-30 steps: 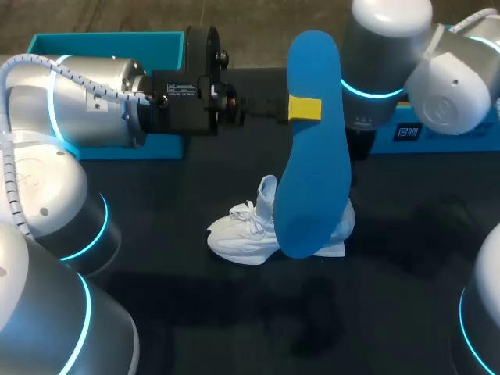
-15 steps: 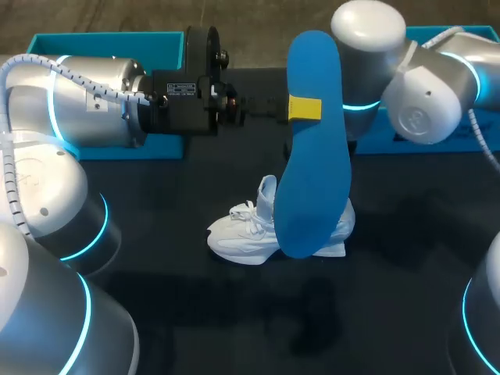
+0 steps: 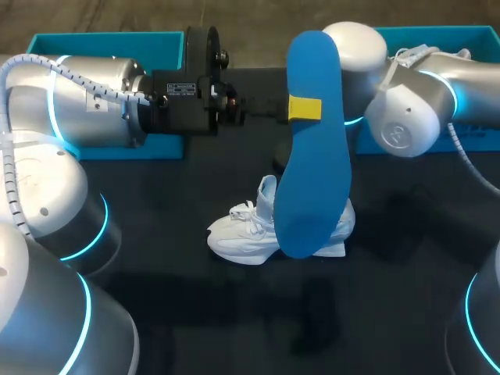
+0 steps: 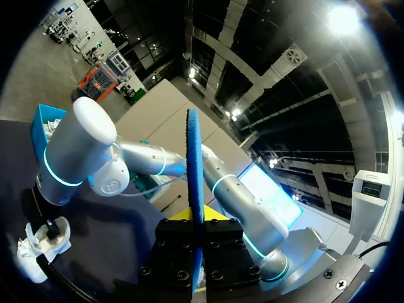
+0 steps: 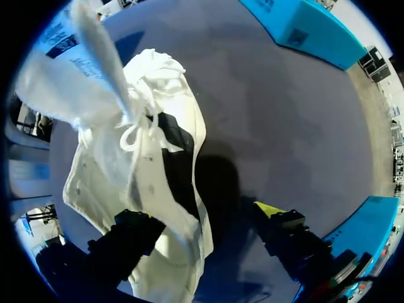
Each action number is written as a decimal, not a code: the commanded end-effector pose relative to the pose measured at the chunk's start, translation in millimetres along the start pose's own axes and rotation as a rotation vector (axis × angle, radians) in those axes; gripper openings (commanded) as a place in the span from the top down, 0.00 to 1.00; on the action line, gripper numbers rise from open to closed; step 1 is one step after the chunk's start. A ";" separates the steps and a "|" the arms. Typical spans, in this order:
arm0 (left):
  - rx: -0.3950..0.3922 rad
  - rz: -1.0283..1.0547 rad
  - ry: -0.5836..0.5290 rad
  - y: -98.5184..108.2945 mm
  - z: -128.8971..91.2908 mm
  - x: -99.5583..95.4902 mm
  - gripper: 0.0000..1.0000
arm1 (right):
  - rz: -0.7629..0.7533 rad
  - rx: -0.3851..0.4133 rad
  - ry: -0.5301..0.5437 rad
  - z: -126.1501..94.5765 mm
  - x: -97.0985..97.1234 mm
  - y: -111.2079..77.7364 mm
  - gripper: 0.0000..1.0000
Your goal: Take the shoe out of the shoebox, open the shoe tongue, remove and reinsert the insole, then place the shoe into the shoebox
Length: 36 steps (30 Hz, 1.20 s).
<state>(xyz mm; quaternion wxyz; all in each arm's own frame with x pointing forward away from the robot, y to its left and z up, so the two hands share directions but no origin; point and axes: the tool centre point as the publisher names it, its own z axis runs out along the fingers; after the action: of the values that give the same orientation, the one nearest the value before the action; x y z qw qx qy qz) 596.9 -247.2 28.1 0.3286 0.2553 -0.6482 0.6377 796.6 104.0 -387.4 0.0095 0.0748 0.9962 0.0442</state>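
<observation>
My left gripper (image 3: 305, 108) is shut on a blue insole (image 3: 312, 156) and holds it upright, high above the table. In the left wrist view the insole (image 4: 194, 164) shows edge-on between the fingers. The white shoe (image 3: 262, 226) lies on the dark table under it, laces loose. My right arm (image 3: 406, 117) comes in from the back right, and its gripper is hidden behind the insole. In the right wrist view the right gripper (image 5: 202, 233) stands open over the shoe (image 5: 151, 164). One finger is against the heel end. The yellow-tipped finger (image 5: 273, 211) is apart from the shoe, over bare table.
Teal shoebox parts stand along the back edge, one at the left (image 3: 101, 39) and one at the right (image 3: 469, 35). The dark table (image 3: 195, 312) stretches in front of the shoe.
My right arm has swung left and lower, behind the insole and toward the shoe. The left arm, the insole and the shoe have stayed put.
</observation>
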 end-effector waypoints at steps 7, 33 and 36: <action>0.003 0.000 0.000 1.4 -0.1 0.0 1.00 | 0.004 0.016 0.018 7.9 1.1 6.7 1.00; 0.003 0.000 0.000 1.4 -0.1 0.0 1.00 | 0.364 -0.014 0.191 -29.4 25.7 0.0 1.00; 0.003 0.000 0.000 1.4 -0.1 0.0 1.00 | 0.460 -0.056 0.170 -31.7 29.5 -3.0 1.00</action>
<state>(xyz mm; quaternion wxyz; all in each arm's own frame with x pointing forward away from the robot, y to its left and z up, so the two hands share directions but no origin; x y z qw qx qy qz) 596.9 -247.2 28.1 0.3286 0.2554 -0.6482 0.6377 778.9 114.3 -358.2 -0.1007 0.2571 0.9602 0.0409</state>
